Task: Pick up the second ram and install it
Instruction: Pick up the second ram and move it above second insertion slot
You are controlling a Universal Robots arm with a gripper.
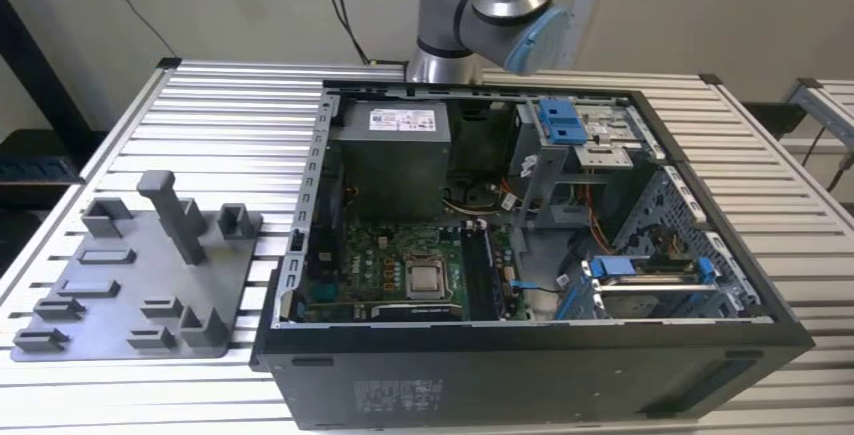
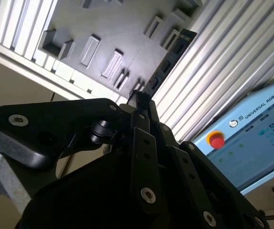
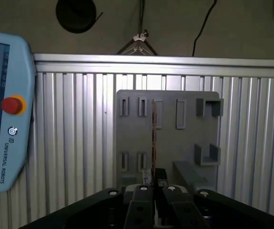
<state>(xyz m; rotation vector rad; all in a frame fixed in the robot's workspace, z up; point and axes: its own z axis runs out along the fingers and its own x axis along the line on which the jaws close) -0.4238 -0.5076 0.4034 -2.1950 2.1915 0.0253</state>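
This is a robotics lab or test workshop. A jointed robot arm rises behind a table of ribbed aluminium slats. On the table lies a desktop computer case with its side off, its circuit board and wiring bare, beside a grey plastic tray of upright posts. A pale blue control tablet with a red stop button shows in both wrist views. Cables hang down a plain wall.

Ribbed bare-metal table looked dull silver, tray was matt grey plastic, computer case matt black, gripper matt black with bright metal screws, second ram a dark, faintly glossy board.
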